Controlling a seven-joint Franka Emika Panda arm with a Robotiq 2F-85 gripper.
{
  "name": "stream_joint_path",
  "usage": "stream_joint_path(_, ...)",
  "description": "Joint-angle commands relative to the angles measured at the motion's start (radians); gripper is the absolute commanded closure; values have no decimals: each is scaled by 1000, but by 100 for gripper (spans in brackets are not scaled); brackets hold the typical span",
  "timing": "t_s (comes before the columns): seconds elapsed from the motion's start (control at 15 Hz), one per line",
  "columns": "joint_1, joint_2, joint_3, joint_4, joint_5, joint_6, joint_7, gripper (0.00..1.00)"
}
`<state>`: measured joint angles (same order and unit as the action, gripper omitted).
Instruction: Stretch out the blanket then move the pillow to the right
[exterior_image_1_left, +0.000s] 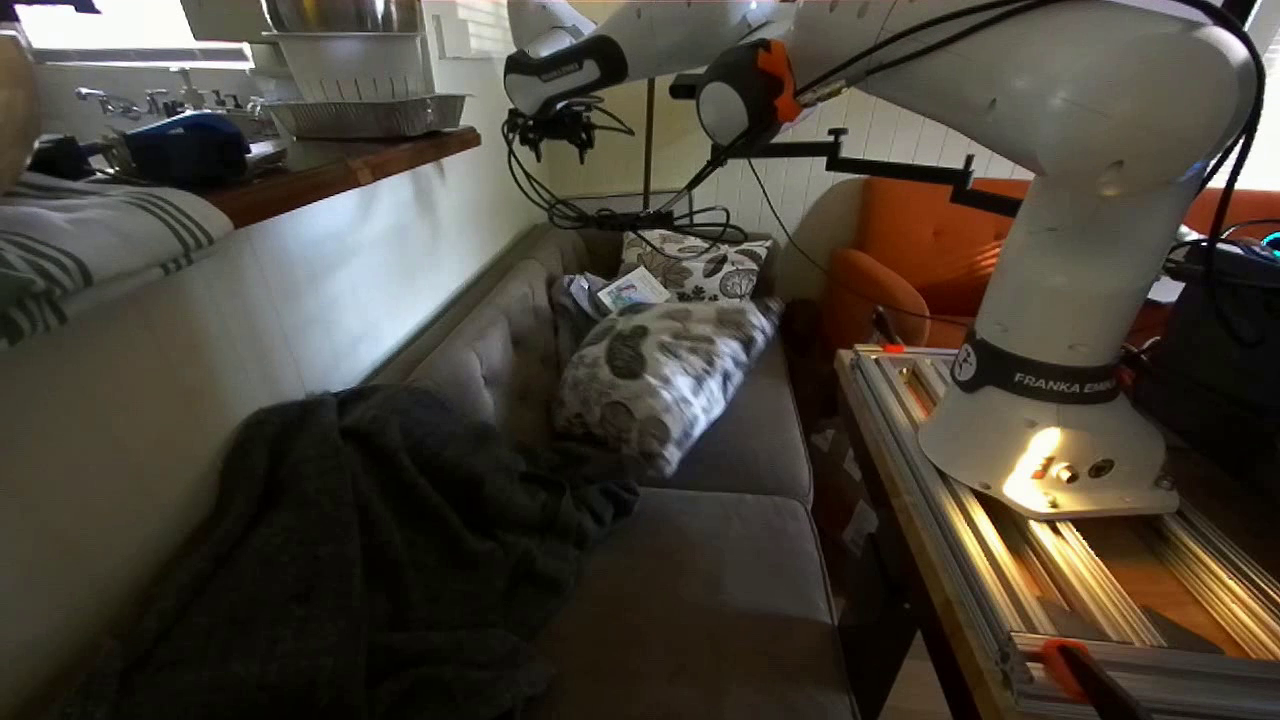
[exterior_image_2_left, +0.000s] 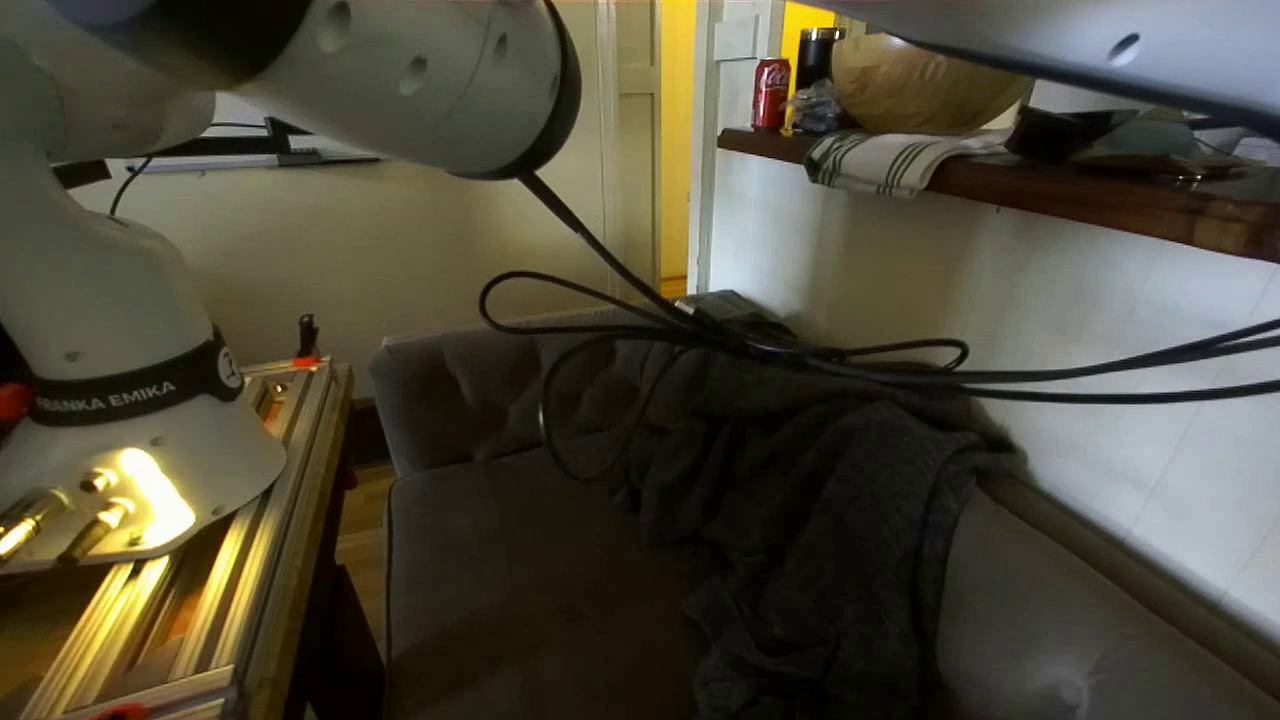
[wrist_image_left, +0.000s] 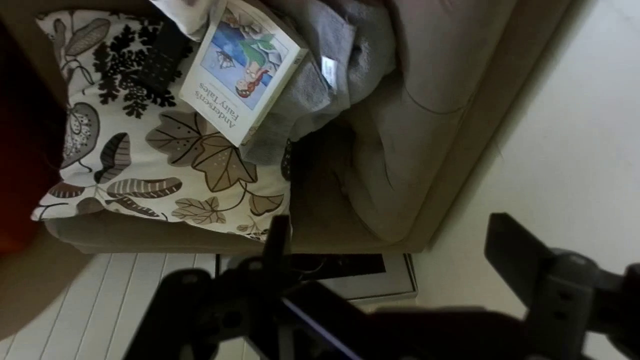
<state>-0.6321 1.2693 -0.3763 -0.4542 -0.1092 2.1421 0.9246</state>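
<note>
A dark grey blanket lies bunched on the near part of the sofa and over its backrest; it also shows in an exterior view. A leaf-patterned pillow lies tilted just beyond the blanket, touching or very close to its edge. A second leaf-patterned pillow rests at the sofa's far end and fills the left of the wrist view. My gripper is raised above the far end of the sofa, apart from pillows and blanket. In the wrist view its fingers are wide apart with nothing between them.
The grey sofa runs along a white wall. A book and a grey cloth lie by the far pillow. A wooden shelf with containers juts out above the sofa. Loose cables hang from the arm. An orange armchair stands behind.
</note>
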Motion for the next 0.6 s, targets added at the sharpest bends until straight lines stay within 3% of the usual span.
stream_joint_path(0.0, 1, -29, 32, -27, -19, -107, -155, 0)
stream_joint_path(0.53, -34, -30, 84, -17, 3, -349, -560, 0)
